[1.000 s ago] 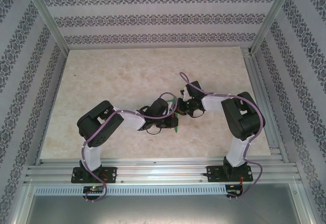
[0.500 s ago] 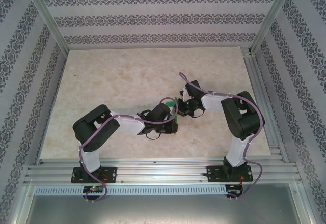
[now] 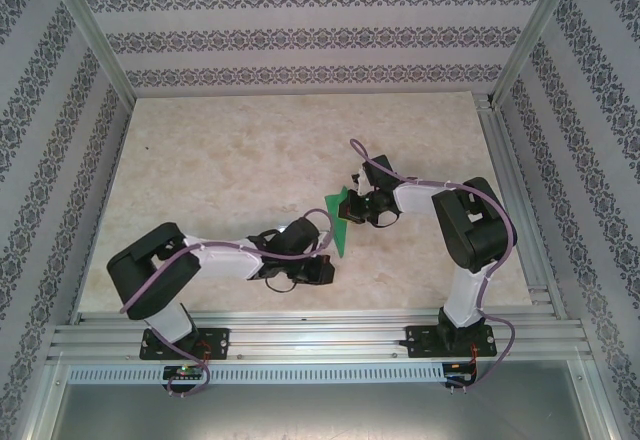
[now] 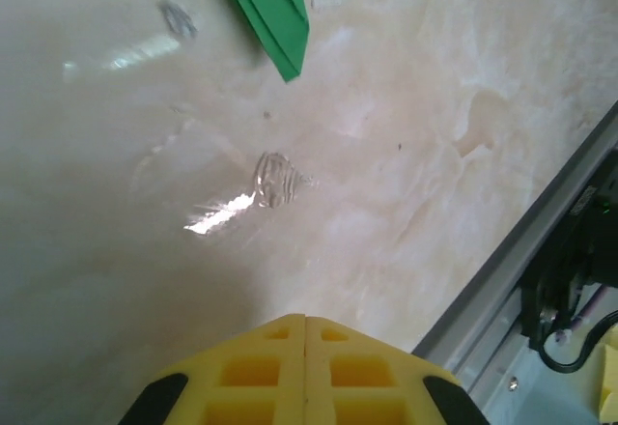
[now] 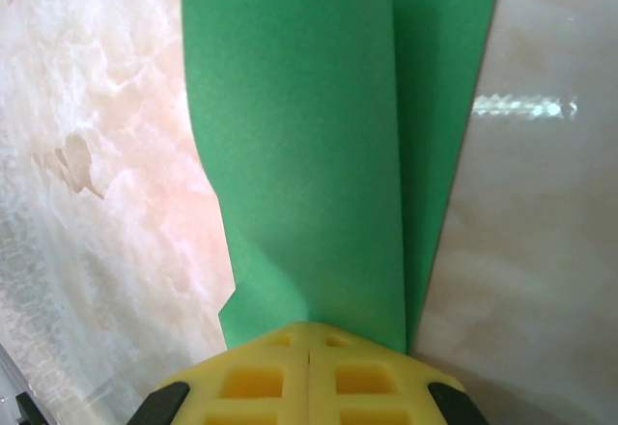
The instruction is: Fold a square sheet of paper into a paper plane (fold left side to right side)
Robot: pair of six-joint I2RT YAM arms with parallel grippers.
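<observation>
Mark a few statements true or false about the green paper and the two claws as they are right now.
1. The right claw is shut on the green paper. True.
2. The left claw grips the green paper too. False: it is shut on nothing and sits apart from the paper's pointed tip.
3. The green paper is a flat, unfolded square. False: it is folded into a narrow pointed shape, with layers overlapping.
4. In the top view, the paper's point faces the near edge of the table, towards the arm bases. True.
</observation>
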